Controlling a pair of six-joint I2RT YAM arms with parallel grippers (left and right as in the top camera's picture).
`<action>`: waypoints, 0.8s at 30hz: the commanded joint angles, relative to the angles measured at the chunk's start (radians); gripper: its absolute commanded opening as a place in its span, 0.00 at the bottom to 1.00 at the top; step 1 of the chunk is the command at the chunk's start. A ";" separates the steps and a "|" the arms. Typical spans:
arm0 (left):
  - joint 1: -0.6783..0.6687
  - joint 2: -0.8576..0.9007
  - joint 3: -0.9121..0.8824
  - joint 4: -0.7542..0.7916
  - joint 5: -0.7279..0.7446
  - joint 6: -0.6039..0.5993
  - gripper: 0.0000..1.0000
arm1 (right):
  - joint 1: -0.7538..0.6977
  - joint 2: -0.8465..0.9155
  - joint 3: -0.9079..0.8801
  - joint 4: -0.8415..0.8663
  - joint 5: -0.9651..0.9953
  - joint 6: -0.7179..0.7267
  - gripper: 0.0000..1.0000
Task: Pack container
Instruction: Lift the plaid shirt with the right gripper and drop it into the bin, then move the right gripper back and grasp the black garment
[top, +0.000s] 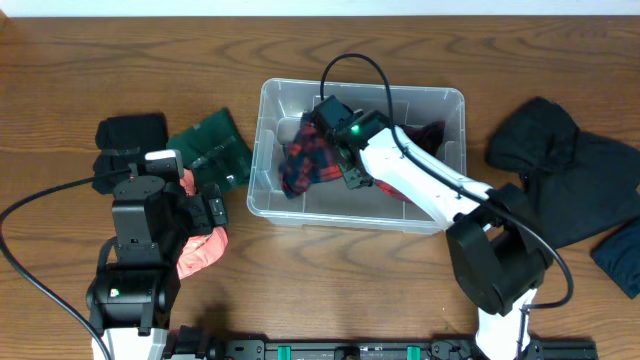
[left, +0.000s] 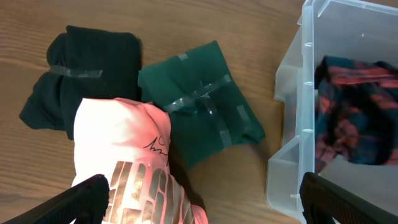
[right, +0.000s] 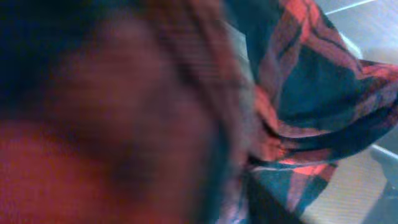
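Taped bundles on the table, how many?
2. Black bundle far left; green bundle between it and the container. The pink garment overlaps both; more could hide under it.

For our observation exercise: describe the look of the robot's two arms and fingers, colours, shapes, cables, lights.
The left arm is blocky, mostly black, with a white wrist piece, a green light low down and a black cable trailing left. Its fingers are black and tapered. The right arm has white links, black joints, a green wrist light and an arching black cable.
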 joint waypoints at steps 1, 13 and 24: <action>0.000 -0.001 0.023 -0.002 -0.001 -0.010 0.98 | 0.003 -0.071 0.063 -0.020 0.072 -0.023 0.99; 0.000 -0.001 0.023 -0.002 -0.001 -0.010 0.98 | -0.292 -0.509 0.134 -0.029 0.183 -0.202 0.99; 0.000 -0.001 0.023 -0.002 -0.001 -0.011 0.98 | -0.745 -0.420 -0.082 -0.138 0.011 -0.398 0.99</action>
